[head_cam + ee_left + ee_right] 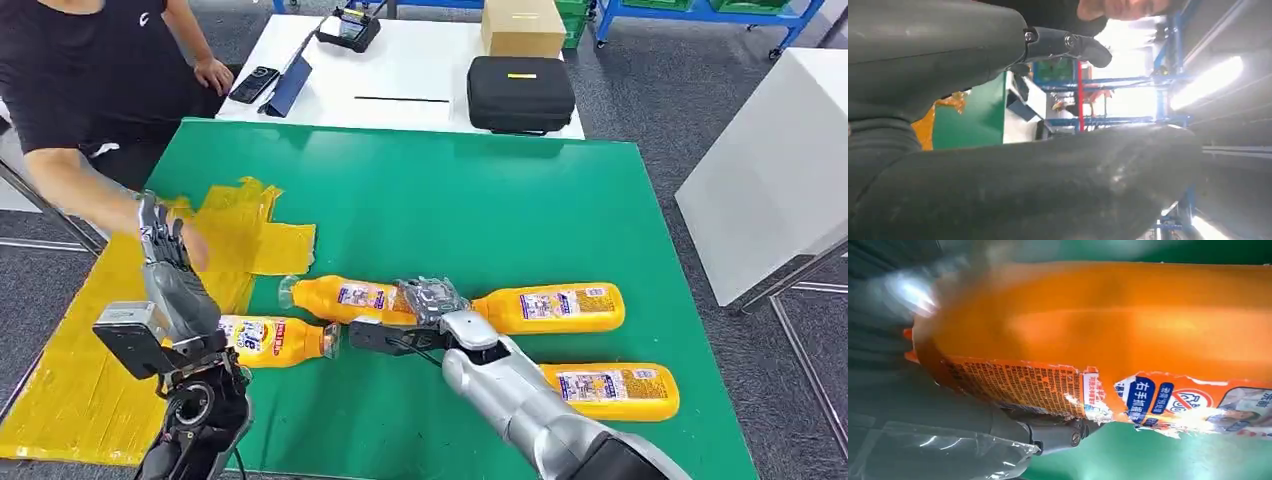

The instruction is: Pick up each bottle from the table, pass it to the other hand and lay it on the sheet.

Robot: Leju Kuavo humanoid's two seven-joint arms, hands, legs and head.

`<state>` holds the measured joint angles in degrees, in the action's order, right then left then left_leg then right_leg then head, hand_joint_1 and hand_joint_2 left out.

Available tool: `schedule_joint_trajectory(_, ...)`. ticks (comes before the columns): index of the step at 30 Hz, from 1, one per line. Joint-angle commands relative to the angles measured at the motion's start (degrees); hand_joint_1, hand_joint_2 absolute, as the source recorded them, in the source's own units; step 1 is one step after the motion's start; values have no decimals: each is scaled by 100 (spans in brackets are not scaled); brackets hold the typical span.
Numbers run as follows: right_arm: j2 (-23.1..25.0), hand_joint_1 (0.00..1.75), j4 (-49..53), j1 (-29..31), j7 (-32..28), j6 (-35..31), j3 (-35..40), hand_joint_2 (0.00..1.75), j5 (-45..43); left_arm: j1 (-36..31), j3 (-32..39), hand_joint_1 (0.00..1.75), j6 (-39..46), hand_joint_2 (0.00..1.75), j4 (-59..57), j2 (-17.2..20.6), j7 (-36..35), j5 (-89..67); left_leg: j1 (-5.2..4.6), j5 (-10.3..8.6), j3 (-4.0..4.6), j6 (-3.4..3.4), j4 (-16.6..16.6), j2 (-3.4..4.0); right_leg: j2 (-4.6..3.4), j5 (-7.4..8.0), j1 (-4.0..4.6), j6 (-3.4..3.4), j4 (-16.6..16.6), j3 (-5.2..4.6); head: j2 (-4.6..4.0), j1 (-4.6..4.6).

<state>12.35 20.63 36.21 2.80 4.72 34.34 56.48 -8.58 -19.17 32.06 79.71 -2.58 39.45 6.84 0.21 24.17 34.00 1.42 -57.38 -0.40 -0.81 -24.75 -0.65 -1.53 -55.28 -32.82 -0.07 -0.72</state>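
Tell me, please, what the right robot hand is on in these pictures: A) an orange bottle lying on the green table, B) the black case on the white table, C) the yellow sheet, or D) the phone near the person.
A: the right robot hand sits over the orange bottle lying on the green table, and the right wrist view shows that bottle's orange body close against the robot hand.

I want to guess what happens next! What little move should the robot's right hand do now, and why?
Probably hold still. The right hand is wrapped around the orange bottle, which looks to lie on the green table. The left hand waits raised over the yellow sheet, so the bottle can stay put for now.
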Motion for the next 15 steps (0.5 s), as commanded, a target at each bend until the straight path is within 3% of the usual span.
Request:
schedule_joint_trajectory(1,27,175,-457,17,-21,82,127,175,-38,-230,-10,0,-62,0,-441,77,-34,79,-1,4,-19,-9,8,-8,20,-8,1,8,6,22,0,0)
schedule_joint_trajectory(5,31,175,-438,3,-17,1,49,175,-121,-220,-7,0,-186,0,-447,83,-148,222,0,2,-12,-6,5,-8,14,-5,1,5,5,15,0,0)
schedule_joint_trajectory(8,46,175,-208,16,-119,-701,-520,175,-656,-138,145,0,-874,0,-520,148,-700,909,-1,2,-18,-9,9,-8,17,-7,0,8,6,20,0,0)
schedule_joint_trajectory(9,48,175,-156,55,-172,-810,-625,175,-760,-87,229,0,-1060,175,-513,142,-813,1097,-2,3,-20,-11,10,-4,14,-7,-1,9,5,20,0,0)
schedule_joint_trajectory(15,-118,175,873,-266,-562,-1445,-1263,175,-1494,349,627,0,-1281,175,247,62,-1012,977,-3,9,4,-8,-3,7,-1,-8,-2,7,-7,-2,0,-2)
